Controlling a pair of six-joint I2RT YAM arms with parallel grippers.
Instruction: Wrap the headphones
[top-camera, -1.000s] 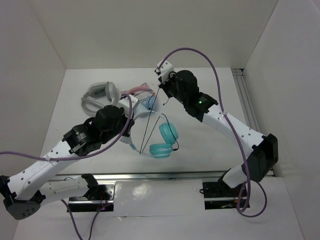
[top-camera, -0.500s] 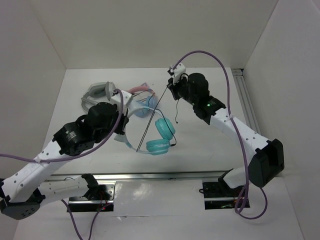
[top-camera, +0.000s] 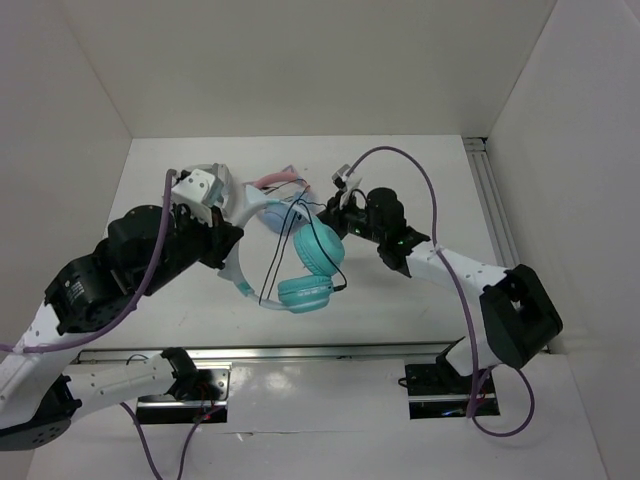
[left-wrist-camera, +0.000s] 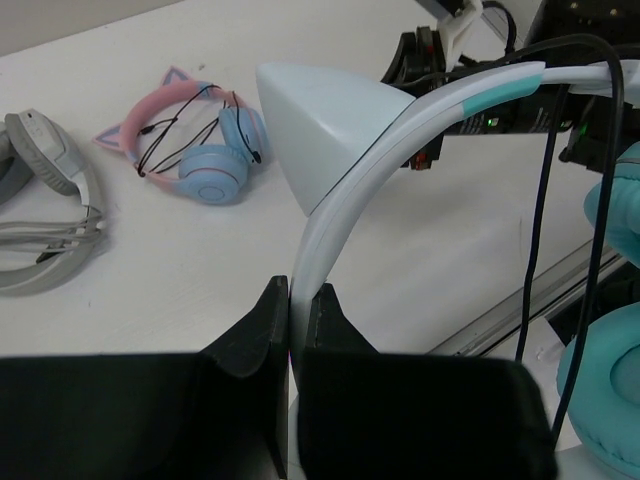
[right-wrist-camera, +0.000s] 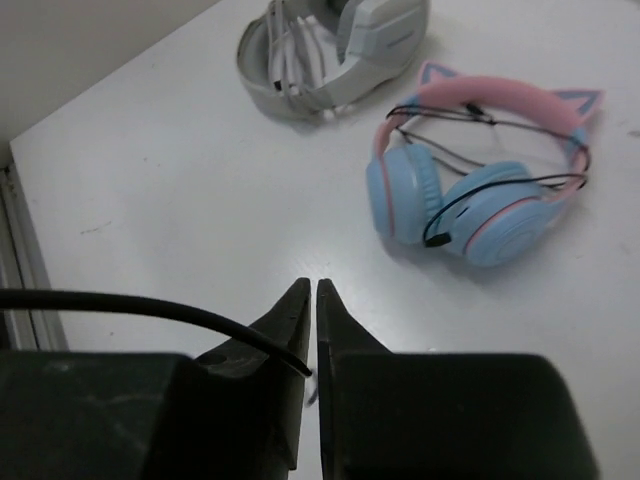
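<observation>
Table (top-camera: 400, 310): white, walled on three sides; the near edge is in view between the arm bases in the top view.
Left arm (top-camera: 110, 270): reaches in from the near left; its wrist hides its own fingers from above.
Right arm (top-camera: 450, 265): reaches in from the near right towards the table's middle; a purple lead arcs over it.
Headphones (top-camera: 318, 248): mid-table, between the two grippers; teal ear cups (left-wrist-camera: 610, 390) are cut off by the right edge of the left wrist view; whether the lower cup touches the table cannot be told.
Headband (left-wrist-camera: 330, 200): whitish, teal at one end, rising from the left fingers; two pale cat ears stand on it.
Grey pair (right-wrist-camera: 340, 50): at the far left of the table; partly covered by the left wrist in the top view.
Pink pair (right-wrist-camera: 480, 190): just beside the grey pair, with thin black cord wound over the band; largely hidden behind the held set from above.
Cable (top-camera: 278, 260): thin, black; strands hang across the headband and cups; a length enters the right wrist view from the left.
Left gripper (left-wrist-camera: 292, 290): fingers clamped on the headband, one to each side.
Right gripper (right-wrist-camera: 308, 290): fingers pressed almost together with the cable pinched between them; the contact point itself is masked by the finger bodies.
</observation>
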